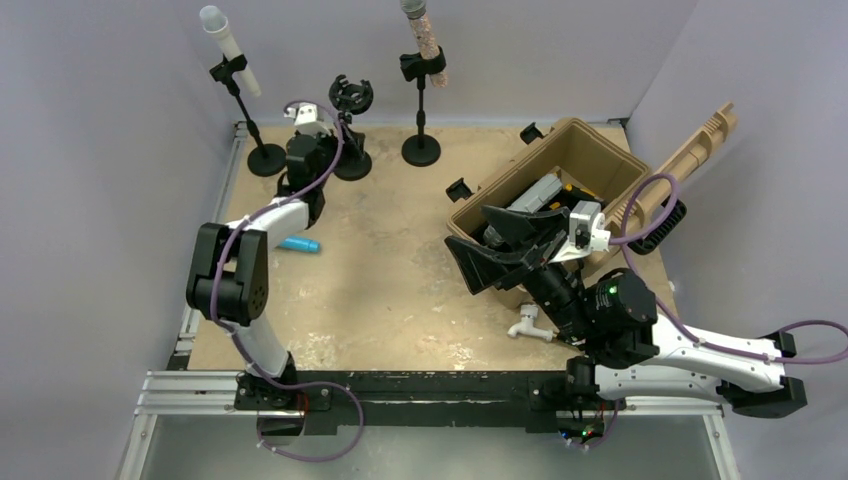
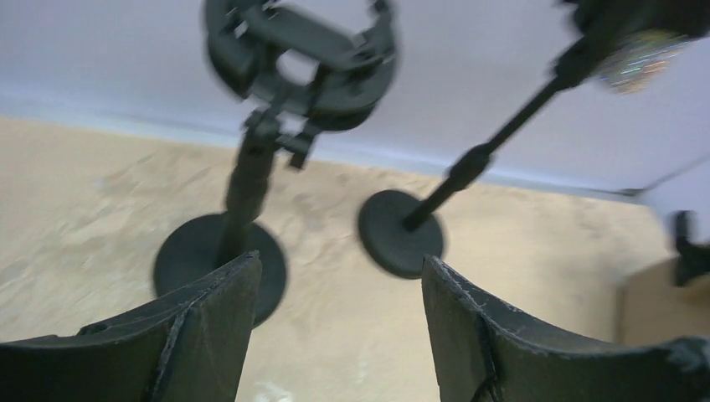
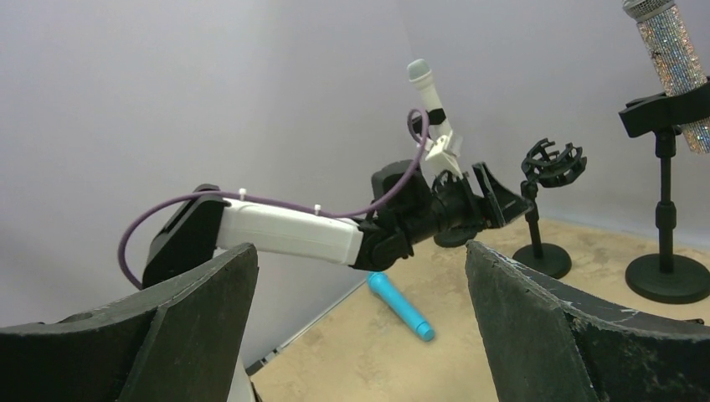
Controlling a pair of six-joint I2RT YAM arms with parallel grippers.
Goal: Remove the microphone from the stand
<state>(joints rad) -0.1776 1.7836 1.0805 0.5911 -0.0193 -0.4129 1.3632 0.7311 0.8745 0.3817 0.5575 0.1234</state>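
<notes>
Blue microphone (image 1: 299,244) flat on table (image 1: 400,285); left claw (image 2: 339,280) spread.

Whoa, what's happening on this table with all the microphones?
The robot's job is taking a microphone off its stand. The left gripper hangs open in front of the middle stand, whose holder is empty. A blue microphone lies on the table beside that arm. The white microphone and the glittery microphone sit in their stands. The right gripper hovers open by the tan box.
</notes>
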